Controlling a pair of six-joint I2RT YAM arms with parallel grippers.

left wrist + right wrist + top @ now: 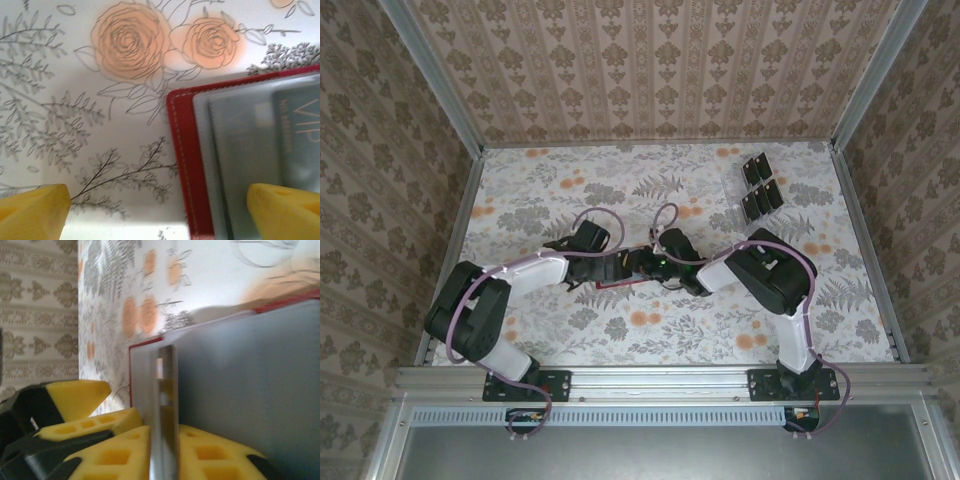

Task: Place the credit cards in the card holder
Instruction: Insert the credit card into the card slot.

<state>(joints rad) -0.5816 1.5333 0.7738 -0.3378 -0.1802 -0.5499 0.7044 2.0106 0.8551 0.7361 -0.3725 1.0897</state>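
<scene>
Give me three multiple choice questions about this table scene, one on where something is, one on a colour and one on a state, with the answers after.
1. Where on the table do the spare black cards stand?
A) near left corner
B) far right part
C) on the left arm's base

2. What colour is the border of the card holder?
A) red
B) green
C) white

3. How is the left gripper?
A) shut on a card
B) shut on nothing
C) open

Answers:
1 B: the top view shows them upright in the far right part of the table.
2 A: the left wrist view shows a stitched red rim around grey-blue pockets.
3 C: its yellow fingertips sit far apart at the bottom corners of the left wrist view.
</scene>
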